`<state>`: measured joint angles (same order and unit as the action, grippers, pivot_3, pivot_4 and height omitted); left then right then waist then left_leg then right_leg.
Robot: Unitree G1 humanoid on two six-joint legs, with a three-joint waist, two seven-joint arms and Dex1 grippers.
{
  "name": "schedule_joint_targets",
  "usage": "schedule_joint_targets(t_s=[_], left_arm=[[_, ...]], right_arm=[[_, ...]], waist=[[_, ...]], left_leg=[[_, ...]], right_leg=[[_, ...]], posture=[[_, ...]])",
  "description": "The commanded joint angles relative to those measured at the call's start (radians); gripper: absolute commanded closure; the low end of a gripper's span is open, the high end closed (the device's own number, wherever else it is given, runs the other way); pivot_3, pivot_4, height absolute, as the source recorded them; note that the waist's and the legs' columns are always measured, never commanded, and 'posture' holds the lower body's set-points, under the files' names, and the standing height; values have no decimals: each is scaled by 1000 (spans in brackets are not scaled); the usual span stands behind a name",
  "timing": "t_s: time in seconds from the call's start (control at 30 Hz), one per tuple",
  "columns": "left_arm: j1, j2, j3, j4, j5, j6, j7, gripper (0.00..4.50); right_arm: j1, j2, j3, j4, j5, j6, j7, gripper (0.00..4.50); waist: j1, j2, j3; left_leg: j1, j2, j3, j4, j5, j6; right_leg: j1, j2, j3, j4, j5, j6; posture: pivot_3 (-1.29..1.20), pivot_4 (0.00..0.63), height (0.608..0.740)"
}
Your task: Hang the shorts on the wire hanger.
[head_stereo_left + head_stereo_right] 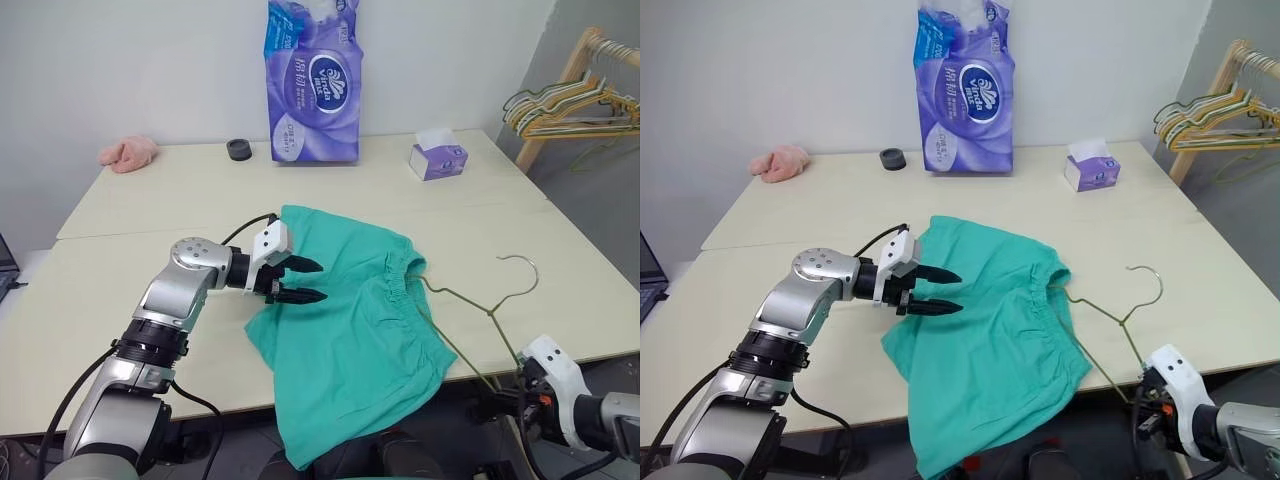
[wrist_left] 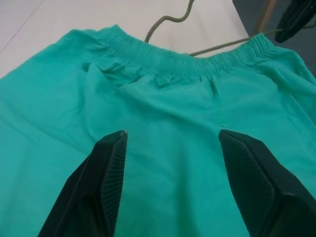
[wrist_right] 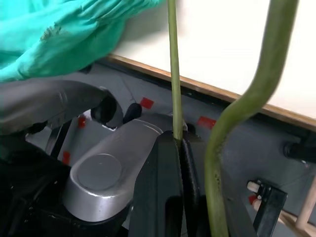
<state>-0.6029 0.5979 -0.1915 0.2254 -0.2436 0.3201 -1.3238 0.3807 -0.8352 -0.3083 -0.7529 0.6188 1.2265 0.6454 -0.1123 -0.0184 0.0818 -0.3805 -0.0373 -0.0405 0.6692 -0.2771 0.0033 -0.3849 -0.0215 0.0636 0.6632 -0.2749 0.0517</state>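
The teal-green shorts (image 1: pixel 350 320) lie spread on the table (image 1: pixel 150 290), one leg drooping over the front edge. Their gathered waistband (image 2: pixel 197 61) faces right. My left gripper (image 1: pixel 305 281) hovers just over the shorts' left part, open, with nothing between its fingers (image 2: pixel 111 163). The wire hanger (image 1: pixel 470 300) is held up to the right of the shorts, its hook (image 1: pixel 522 266) above the tabletop and its lower part running past the front edge, partly under the waistband. My right gripper (image 3: pixel 177 145) sits below that edge at the right, shut on the hanger's thin wire (image 3: pixel 173 74).
A purple tissue pack (image 1: pixel 313 80) stands at the back, with a small tissue box (image 1: pixel 438 158), a black ring (image 1: pixel 239 149) and a pink cloth lump (image 1: pixel 128 152). A wooden rack holding several coloured hangers (image 1: pixel 570 105) stands at the far right.
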Motion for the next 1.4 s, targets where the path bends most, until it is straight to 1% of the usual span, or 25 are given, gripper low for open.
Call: schedule_joint_targets(t_s=[0.03, 0.27, 0.37, 0.5, 0.6, 0.73, 0.83, 0.93, 1.1, 1.17, 1.2, 1.23, 1.4], left_arm=[[-20, -3, 12, -19, -1, -14, 14, 1377], [-35, -15, 18, 5, 4, -33, 38, 1377], [-48, -23, 20, 17, 2, -37, 45, 1377], [-63, -35, 28, 24, -7, -35, 60, 1377], [-67, -42, 38, 25, -12, -32, 73, 1377], [-70, -52, 55, 21, -24, -21, 99, 1377], [-71, -54, 68, 16, -28, -14, 118, 1377], [-71, -48, 76, 17, -28, -13, 128, 1377], [-62, -40, 86, 8, -30, -11, 141, 1377], [-58, -39, 87, 5, -30, -10, 144, 1377], [-56, -39, 88, 2, -30, -9, 144, 1377], [-54, -40, 89, 0, -29, -9, 146, 1377], [-52, -49, 88, -3, -27, -9, 153, 1377]], right_arm=[[-19, -12, 45, -9, -28, -36, -26, 4500], [-132, 70, 11, 134, 24, 35, -60, 4500], [-185, 44, 21, 187, 39, 51, -33, 4500], [-303, 23, 52, 276, 82, 97, 8, 4500], [-377, 26, 93, 330, 89, 116, 15, 4500], [-475, 64, 137, 400, 93, 144, 13, 4500], [-544, 103, 139, 447, 99, 163, 7, 4500], [-586, 108, 126, 461, 109, 170, 18, 4500], [-590, 35, 103, 407, 125, 156, 60, 4500], [-570, -20, 119, 360, 109, 117, 82, 4500], [-564, -27, 112, 348, 116, 120, 84, 4500], [-541, -72, 134, 314, 88, 78, 95, 4500], [-516, -124, 96, 240, 106, 63, 86, 4500]], waist=[[0, 0, 0], [0, 0, 0], [0, 0, 0], [-6, 0, 0], [-25, 0, 0], [-48, -1, 0], [-65, -2, 0], [-82, -2, 1], [-82, 0, 2], [-80, 0, 2], [-80, 0, 2], [-75, 0, 2], [-29, -1, 1]], left_leg=[[0, 0, 0, 0, 0, 0], [0, 0, 0, 1, 0, 0], [0, 0, 0, 1, 0, 0], [0, 0, 0, 2, 0, 0], [0, 0, 1, 2, 0, 0], [0, 2, 1, 2, 0, 0], [0, 4, 2, 2, 0, 0], [0, 5, 3, 2, 0, 0], [-1, 6, 6, 1, 0, 0], [-1, 6, 7, 2, 0, 0], [-1, 6, 8, 2, 0, 0], [-1, 6, 9, 1, 0, 0], [-1, 6, 6, -3, 0, 0]], right_leg=[[0, 0, 0, 0, 0, 0], [0, 0, 0, 0, 0, 0], [0, 0, 0, 0, 1, -2], [0, 0, 0, 1, 2, -1], [0, 1, 2, 1, 2, -1], [0, 2, 2, 1, 3, -1], [-1, 3, 2, 1, 4, -1], [-2, 4, 2, 1, 5, -1], [-4, 5, 5, 1, 5, -1], [-4, 5, 5, 1, 6, 0], [-4, 4, 6, 1, 6, 0], [-4, 4, 6, 1, 6, 1], [-4, 4, 4, -2, 6, 1]], posture=[[-203, 68, 740], [-205, 66, 740], [-209, 59, 740], [-209, 59, 740], [-196, 57, 740], [-183, 59, 740], [-170, 61, 740], [-170, 61, 740], [-155, 64, 740], [-156, 65, 740], [-156, 66, 740], [-158, 67, 740], [-170, 67, 740]])
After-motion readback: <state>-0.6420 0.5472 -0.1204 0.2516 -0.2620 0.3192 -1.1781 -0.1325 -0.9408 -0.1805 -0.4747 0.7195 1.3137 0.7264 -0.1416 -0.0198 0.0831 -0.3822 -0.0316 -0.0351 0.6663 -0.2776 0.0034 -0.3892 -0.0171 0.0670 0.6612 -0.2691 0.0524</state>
